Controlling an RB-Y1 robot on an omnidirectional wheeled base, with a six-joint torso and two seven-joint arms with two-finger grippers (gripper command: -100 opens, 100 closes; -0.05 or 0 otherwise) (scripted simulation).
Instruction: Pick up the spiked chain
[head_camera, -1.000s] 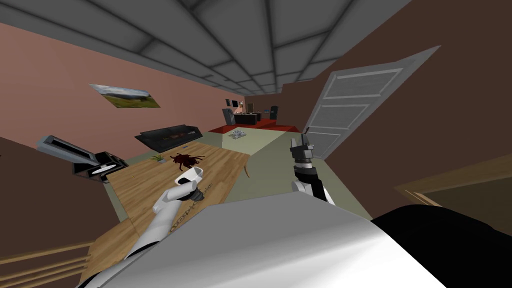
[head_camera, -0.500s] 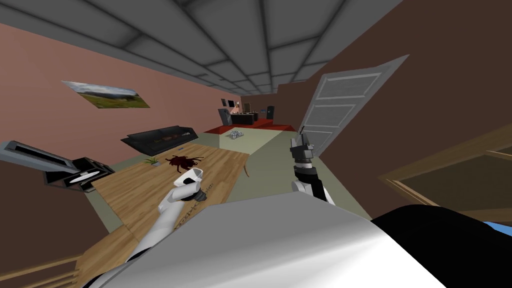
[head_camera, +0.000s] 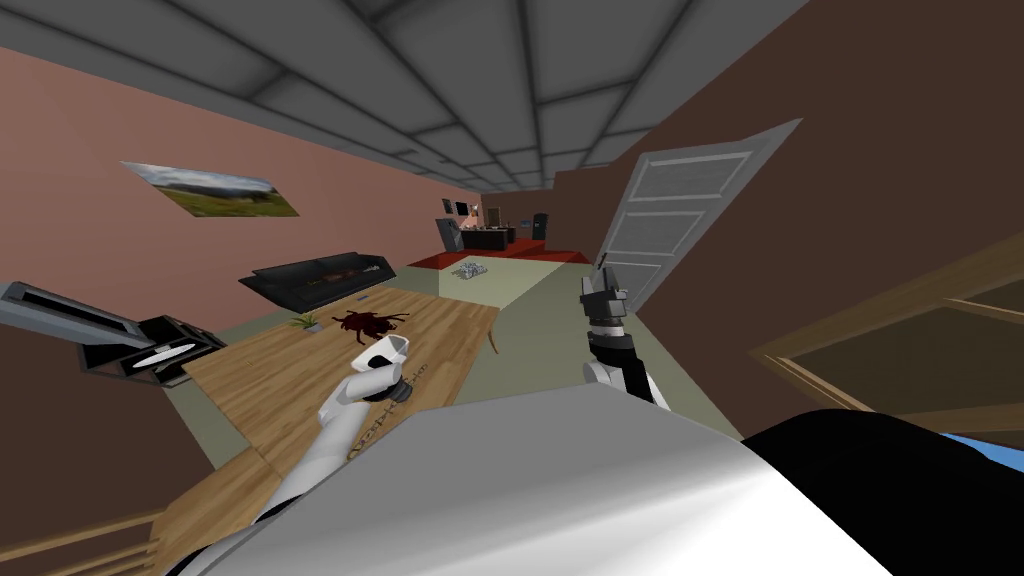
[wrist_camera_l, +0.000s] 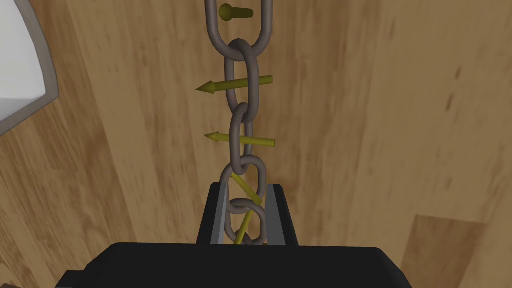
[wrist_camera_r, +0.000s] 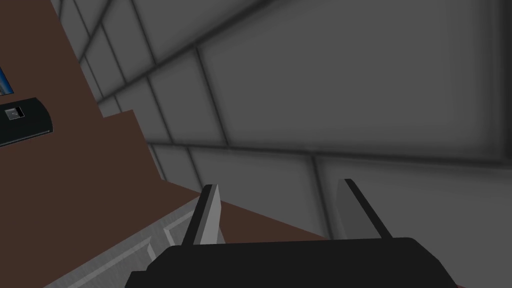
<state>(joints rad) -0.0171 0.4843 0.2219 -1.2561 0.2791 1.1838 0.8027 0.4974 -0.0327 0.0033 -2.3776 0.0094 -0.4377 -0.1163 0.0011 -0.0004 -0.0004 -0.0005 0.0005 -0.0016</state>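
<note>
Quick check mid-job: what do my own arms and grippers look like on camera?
The left arm is smooth white, with a rounded white cuff at the wrist. The right arm is black near the hand, with grey bands, above a white joint. The left gripper and right gripper each have a black boxy body and two thin, flat, light grey fingers. No cables or markings show.

Spiked chain (wrist_camera_l: 243, 125) between fingers (wrist_camera_l: 218, 215) of the left hand (wrist_camera_l: 245, 186), table top beneath.

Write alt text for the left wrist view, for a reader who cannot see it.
The left gripper is shut on a grey spiked chain, fingers pressing the nearest links' sides. The chain runs straight away over a wood-plank surface, olive-yellow spikes through its links.
</note>
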